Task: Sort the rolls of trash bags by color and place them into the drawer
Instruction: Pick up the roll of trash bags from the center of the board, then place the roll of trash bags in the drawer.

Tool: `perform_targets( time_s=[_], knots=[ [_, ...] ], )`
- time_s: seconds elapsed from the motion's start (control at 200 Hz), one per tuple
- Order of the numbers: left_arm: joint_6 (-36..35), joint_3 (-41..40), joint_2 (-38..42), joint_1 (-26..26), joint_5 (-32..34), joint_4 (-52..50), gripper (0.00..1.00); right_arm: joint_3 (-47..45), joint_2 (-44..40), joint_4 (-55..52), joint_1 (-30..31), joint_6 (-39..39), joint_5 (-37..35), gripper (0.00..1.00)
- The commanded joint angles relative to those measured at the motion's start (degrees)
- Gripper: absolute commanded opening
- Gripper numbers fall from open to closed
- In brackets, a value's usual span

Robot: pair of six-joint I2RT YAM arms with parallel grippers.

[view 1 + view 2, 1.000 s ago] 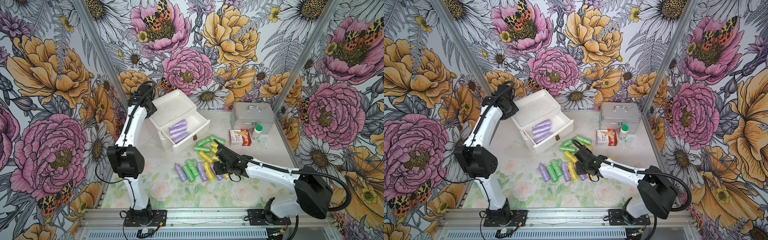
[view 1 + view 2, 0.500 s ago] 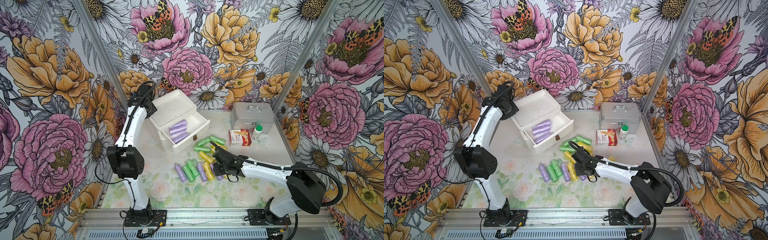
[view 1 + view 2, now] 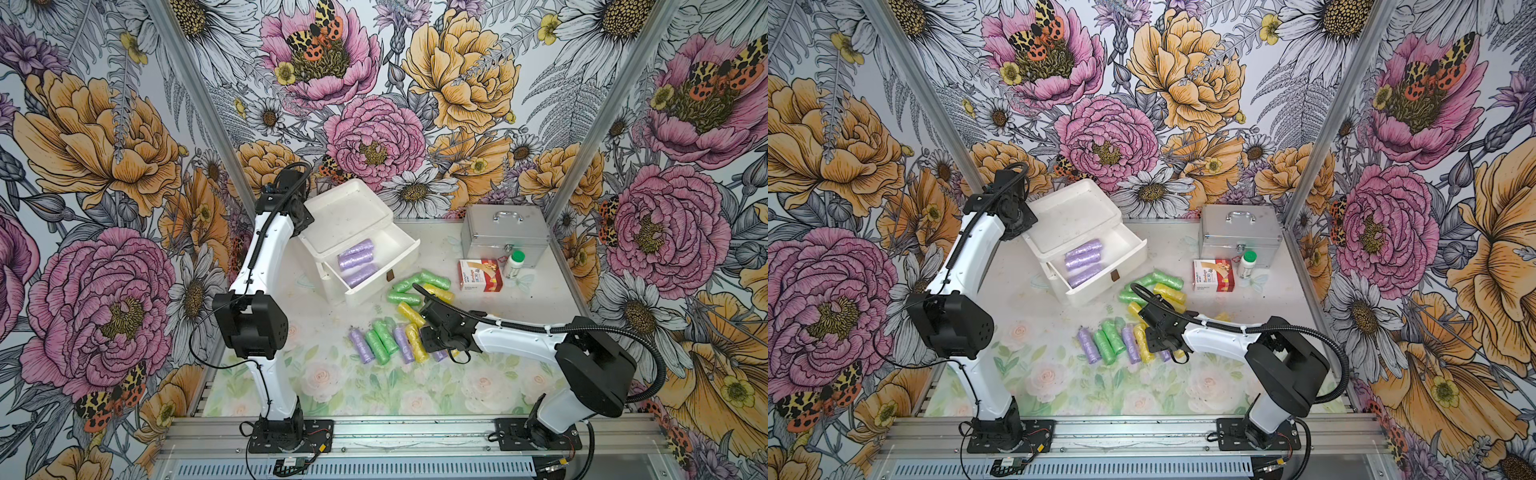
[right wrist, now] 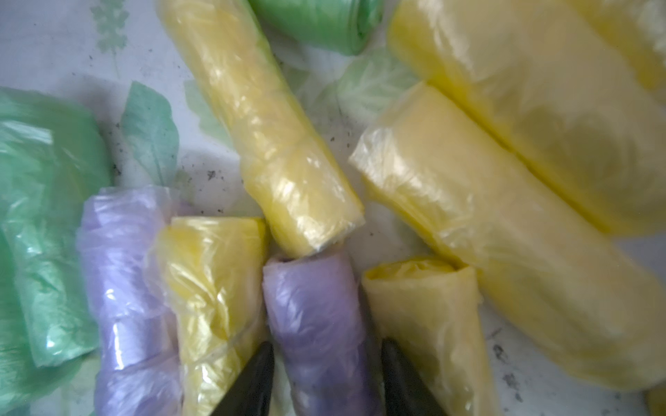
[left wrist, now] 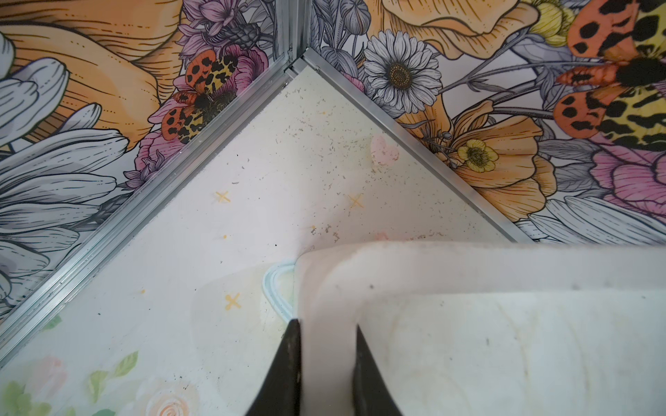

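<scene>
The white drawer (image 3: 384, 286) stands pulled out of its box at the back left, with lilac rolls (image 3: 356, 253) lying in it. My left gripper (image 5: 327, 324) is shut on the box's white rim (image 5: 414, 266). Loose rolls of trash bags lie mid-table: a row of lilac (image 3: 359, 345), green (image 3: 376, 347) and yellow (image 3: 415, 343) rolls, with more green (image 3: 403, 297) and yellow (image 3: 438, 291) ones behind. My right gripper (image 4: 326, 347) is low over the row's right end, its jaws closing round a lilac roll (image 4: 313, 306) that lies on the table between yellow rolls (image 4: 212, 288).
A silver case (image 3: 505, 235) stands at the back right. In front of it are a red-and-white box (image 3: 480, 275) and a green-capped white bottle (image 3: 514, 264). Flowered walls close off the left, back and right.
My right gripper has come down over the row's right end and narrowed its jaws round the lilac roll. The left arm has not moved.
</scene>
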State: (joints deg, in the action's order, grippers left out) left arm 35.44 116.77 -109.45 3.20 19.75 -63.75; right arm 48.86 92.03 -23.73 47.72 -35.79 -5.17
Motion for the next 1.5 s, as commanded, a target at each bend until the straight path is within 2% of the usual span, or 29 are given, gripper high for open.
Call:
perform_targets(
  time_s=[0.0,0.24,0.55,0.631,0.886,1.036,1.166,1.346,1.491],
  knots=[
    [4.2,-2.0,0.5,1.2,-9.6,-2.2,0.00,0.0,2.2,-0.6,0.1,0.4,-0.1,0.45],
    [4.2,-2.7,0.7,1.0,-9.0,-2.3,0.00,-0.1,0.9,-0.8,0.0,-0.3,-0.3,0.31],
    [4.6,-3.6,1.2,0.6,-8.8,-2.3,0.00,2.1,-12.9,-6.2,-2.0,-2.6,-0.8,0.30],
    [4.8,-3.7,1.2,0.5,-9.2,-2.3,0.00,3.6,-16.0,-7.8,-5.2,-3.4,-0.8,0.30],
    [4.9,-4.0,1.3,0.4,-9.5,-2.3,0.00,9.2,-21.8,-8.2,-9.8,-7.6,2.7,0.30],
    [4.9,-3.8,1.3,0.3,-10.1,-2.3,0.00,17.0,-20.5,-8.2,-11.7,-13.0,7.8,0.31],
    [4.9,-3.7,1.4,0.4,-10.2,-2.3,0.00,25.9,-17.4,-8.0,-11.8,-19.1,9.3,0.31],
    [5.2,-3.4,1.5,0.4,-10.8,-2.3,0.00,38.7,-9.3,-7.4,-11.8,-26.7,10.4,0.34],
    [5.4,-3.7,1.6,0.4,-11.2,-2.3,0.00,43.5,-2.7,-1.2,-11.9,-36.9,13.1,0.32]
  ],
)
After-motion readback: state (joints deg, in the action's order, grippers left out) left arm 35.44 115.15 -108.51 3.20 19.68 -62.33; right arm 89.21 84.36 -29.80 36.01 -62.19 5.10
